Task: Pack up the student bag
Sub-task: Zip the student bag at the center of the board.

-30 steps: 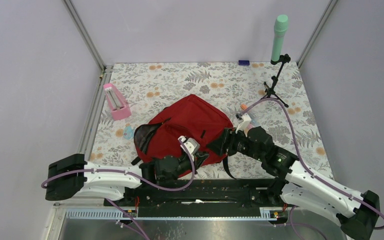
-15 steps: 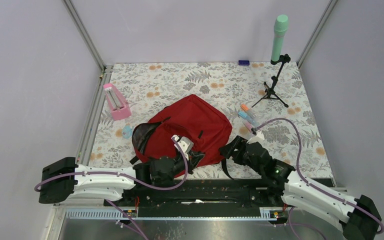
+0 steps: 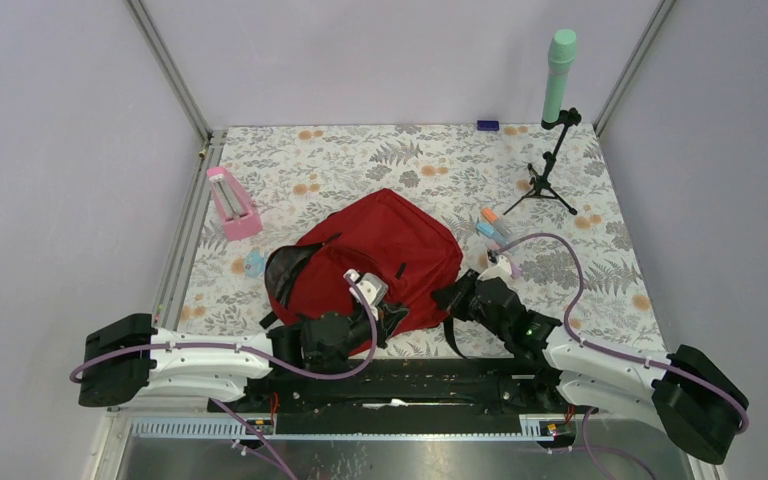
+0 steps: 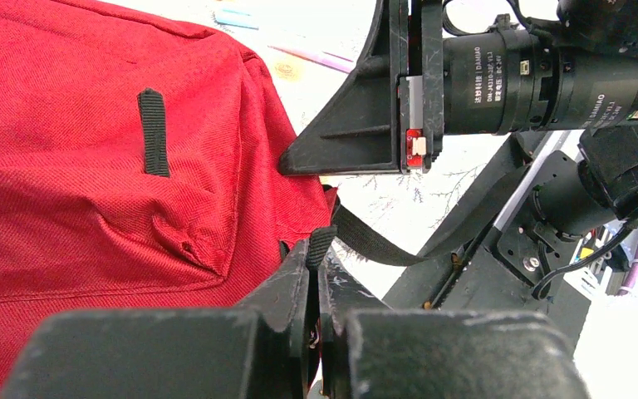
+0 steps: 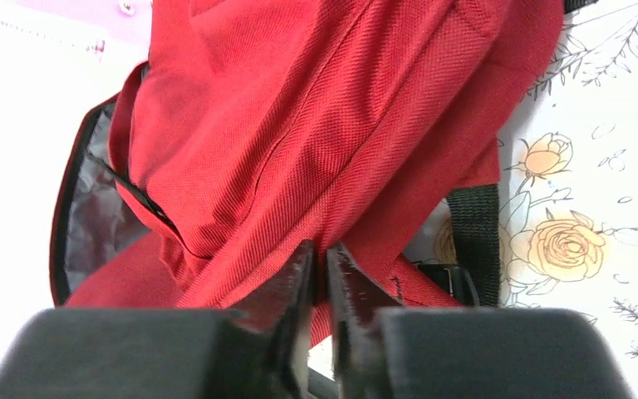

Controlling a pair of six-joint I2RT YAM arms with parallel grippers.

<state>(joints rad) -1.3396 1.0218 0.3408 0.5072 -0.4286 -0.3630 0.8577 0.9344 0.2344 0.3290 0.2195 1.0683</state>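
The student bag, a red backpack, lies flat in the middle of the table with its mouth open to the left and grey lining showing. At its near edge my left gripper is shut on a black strap loop at the bag's corner. Just to the right, my right gripper is shut on a fold of red fabric along the bag's lower right edge. A black strap trails onto the flowered cloth.
A pink case stands at the left. A small blue item lies by the bag's mouth, and several markers lie to its right. A tripod with a green cylinder stands back right.
My right gripper has closed on the bag's fabric. The right arm dropped lower and nearer, uncovering the markers. The left arm drew back a little, still gripping the strap.
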